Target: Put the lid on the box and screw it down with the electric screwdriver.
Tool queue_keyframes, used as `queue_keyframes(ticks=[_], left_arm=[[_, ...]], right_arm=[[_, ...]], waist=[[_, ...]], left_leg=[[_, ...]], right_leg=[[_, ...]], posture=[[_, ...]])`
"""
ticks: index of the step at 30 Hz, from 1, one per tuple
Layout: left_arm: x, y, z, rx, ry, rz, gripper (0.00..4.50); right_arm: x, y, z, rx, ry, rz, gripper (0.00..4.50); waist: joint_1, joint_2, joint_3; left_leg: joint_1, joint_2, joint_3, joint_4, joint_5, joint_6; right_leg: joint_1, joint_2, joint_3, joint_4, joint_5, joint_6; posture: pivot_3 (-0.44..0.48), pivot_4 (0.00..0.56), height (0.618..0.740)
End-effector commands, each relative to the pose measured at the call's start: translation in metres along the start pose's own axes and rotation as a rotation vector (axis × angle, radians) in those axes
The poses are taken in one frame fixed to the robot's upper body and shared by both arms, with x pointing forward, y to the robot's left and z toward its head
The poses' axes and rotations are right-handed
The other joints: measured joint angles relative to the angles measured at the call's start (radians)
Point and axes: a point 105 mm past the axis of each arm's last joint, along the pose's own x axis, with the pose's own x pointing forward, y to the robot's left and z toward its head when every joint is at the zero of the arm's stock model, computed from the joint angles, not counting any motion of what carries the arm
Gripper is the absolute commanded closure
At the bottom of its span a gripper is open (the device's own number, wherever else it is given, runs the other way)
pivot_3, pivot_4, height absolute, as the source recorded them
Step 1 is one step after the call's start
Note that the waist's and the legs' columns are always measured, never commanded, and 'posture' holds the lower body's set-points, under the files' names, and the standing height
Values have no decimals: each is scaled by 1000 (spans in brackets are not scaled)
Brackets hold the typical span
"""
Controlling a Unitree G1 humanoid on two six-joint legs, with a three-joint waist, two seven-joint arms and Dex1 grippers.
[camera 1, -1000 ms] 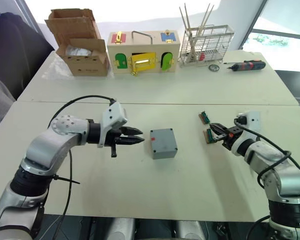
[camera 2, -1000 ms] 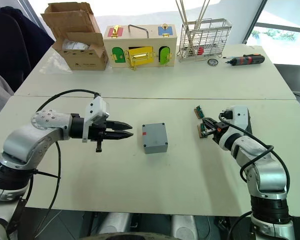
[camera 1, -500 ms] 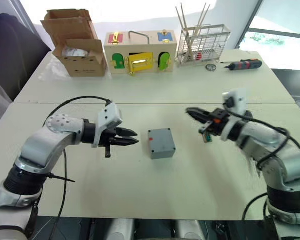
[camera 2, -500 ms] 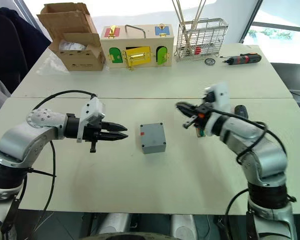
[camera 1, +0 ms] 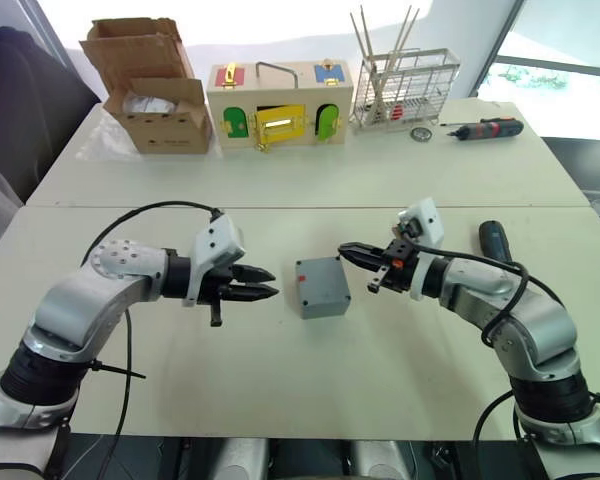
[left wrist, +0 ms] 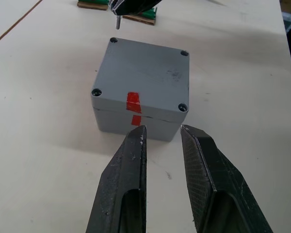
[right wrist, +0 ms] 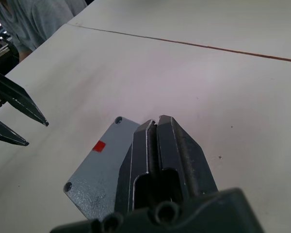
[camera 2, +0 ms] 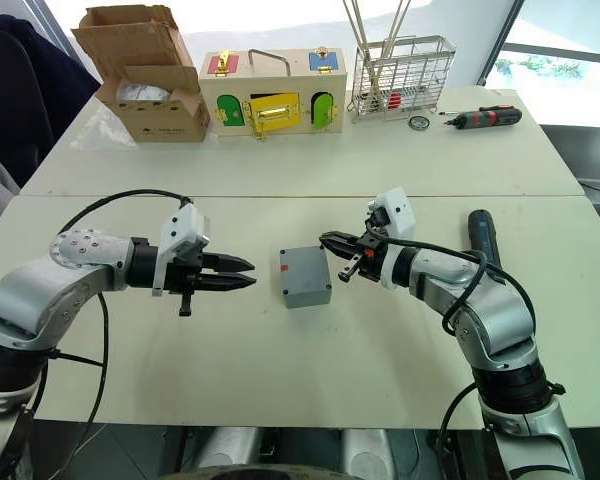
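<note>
Gripping the electric screwdriver (camera 2: pixel 483 234) mid-barrel suits you, probably heavy and slick; left end effector (left wrist: pixel 162 133) nearly closed, right end effector (camera 2: pixel 332 240) pressed together.

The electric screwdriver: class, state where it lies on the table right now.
In the head views, the electric screwdriver lies on the near table's right side, just beyond the right forearm, well right of the grey box.

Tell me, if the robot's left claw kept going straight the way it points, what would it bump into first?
Most likely the box. The left gripper points at its red-marked side, with only bare table between them.
</note>
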Motion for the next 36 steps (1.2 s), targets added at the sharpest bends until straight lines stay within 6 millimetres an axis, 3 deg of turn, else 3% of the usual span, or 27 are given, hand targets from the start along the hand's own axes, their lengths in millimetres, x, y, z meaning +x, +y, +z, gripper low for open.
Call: queue_keyframes(ticks=[1,33,36], left_arm=[[-7,1,11,40,-26,25,3424],[-5,4,8,47,-16,43,3424],[-4,4,9,48,-18,43,3424]], right_arm=[[2,3,4,-17,-28,9,4472],[12,-3,-16,-22,29,-14,4472],[12,-3,-12,-33,22,-9,3594]], waist=[[0,0,0],[0,0,0],[0,0,0]], left_leg=[[0,0,0,0,0,0],[0,0,0,0,0,0],[0,0,0,0,0,0]], right_leg=[[0,0,0,0,0,0],[0,0,0,0,0,0],[0,0,0,0,0,0]], posture=[[0,150,731],[0,150,731],[0,150,731]])
